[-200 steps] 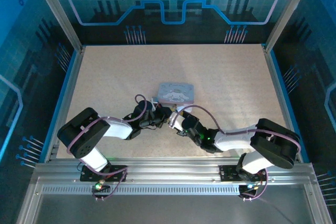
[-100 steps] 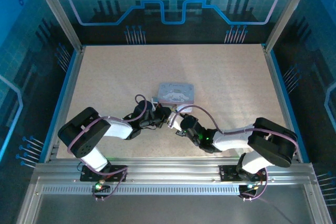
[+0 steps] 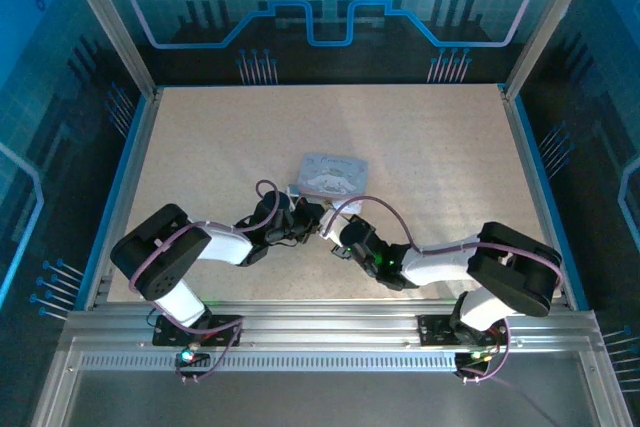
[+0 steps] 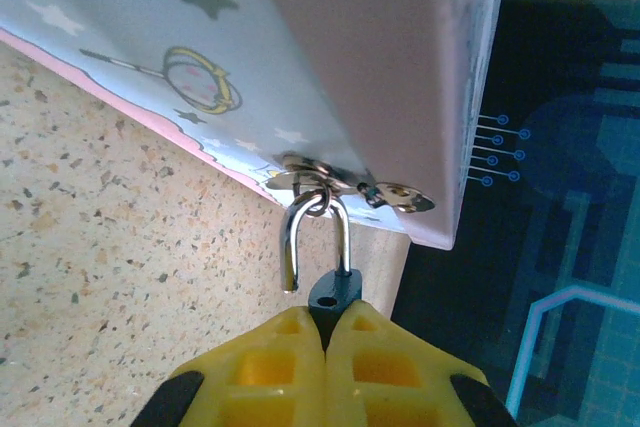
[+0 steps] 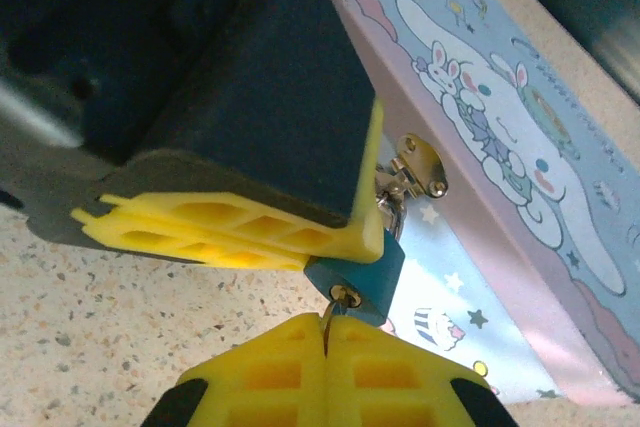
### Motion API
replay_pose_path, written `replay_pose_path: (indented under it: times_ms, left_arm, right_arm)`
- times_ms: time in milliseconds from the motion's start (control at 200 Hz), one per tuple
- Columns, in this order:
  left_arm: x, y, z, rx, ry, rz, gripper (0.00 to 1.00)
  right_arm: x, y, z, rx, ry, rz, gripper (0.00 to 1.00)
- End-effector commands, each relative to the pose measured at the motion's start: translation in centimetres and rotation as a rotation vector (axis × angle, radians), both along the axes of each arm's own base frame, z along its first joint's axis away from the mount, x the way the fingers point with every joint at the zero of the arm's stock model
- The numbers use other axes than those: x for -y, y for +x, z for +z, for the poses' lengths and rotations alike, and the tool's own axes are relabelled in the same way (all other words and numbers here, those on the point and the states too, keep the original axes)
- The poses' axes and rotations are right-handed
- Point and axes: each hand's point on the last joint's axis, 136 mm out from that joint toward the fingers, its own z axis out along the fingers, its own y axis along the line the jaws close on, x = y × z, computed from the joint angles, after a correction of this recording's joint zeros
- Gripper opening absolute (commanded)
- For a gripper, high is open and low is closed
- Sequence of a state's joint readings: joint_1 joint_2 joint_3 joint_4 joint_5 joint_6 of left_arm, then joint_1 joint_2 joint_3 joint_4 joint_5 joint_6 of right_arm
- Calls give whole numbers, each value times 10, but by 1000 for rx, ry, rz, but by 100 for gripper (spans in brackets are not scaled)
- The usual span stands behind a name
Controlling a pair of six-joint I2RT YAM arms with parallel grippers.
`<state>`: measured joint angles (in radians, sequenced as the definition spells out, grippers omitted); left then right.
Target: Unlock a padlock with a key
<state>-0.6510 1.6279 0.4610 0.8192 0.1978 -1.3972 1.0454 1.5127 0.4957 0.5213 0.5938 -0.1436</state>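
Where the two arms meet, just off the tin's [image 3: 335, 175] 6 o'clock side near mid-worktop [image 3: 430, 147], sits the padlock [image 5: 360, 269].

- Padlock: hangs by its shackle [image 4: 289, 247] from the hasp [image 5: 420, 162] on the tin's side wall. One shackle leg ends bare beside the body. Cannot tell whether it has sprung.
- Left pincer [image 4: 325, 332]: comes in from 9 o'clock and is clamped tight on the padlock's body, pads on its flat faces.
- Right pincer [image 5: 325, 347]: comes in from 4 o'clock and is closed on the key [image 5: 328, 313]. The key's tip is at the keyhole on the body's lower end and looks seated.

Handling, as judged:
- Padlock is light, rigid, smooth metal. It would swing on the hasp if let go, so hold it by the body's flats and leave the keyhole end clear.
- Key is a thin sliver, apt to slip or roll between pads. Pinch it flat across the head and turn about its own axis, with no side load that might bend it.
- Tin looks light. A hard twist could drag it along the worktop.
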Motion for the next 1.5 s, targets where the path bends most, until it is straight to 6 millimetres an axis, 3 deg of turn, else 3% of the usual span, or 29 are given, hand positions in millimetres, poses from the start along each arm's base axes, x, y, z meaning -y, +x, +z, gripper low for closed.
replay_pose_path:
  times_ms: [0, 260, 365, 595, 710, 1130, 1496]
  left_arm:
    - [10, -5, 7, 21, -34, -47, 0]
    - [8, -6, -3, 11, -8, -49, 0]
    - [7, -6, -8, 3, 4, -47, 1]
    - [1, -5, -16, 0, 39, -29, 14]
    - [-1, -6, -16, 1, 53, -24, 26]
    - [-24, -10, 12, 75, 206, -15, 52]
    - [-64, -25, 38, 150, 399, 7, 65]
  right_arm:
    - [-21, -2, 9, -84, 162, -19, 0]
    - [-22, -12, -9, -262, 412, -141, 0]
    - [-19, -13, -24, -292, 433, -179, 0]
    - [-7, -13, -33, -312, 478, -254, 0]
    - [-1, -13, -41, -326, 505, -294, 0]
    - [2, -16, -49, -381, 584, -306, 0]
    - [5, -9, -65, -639, 792, -327, 0]
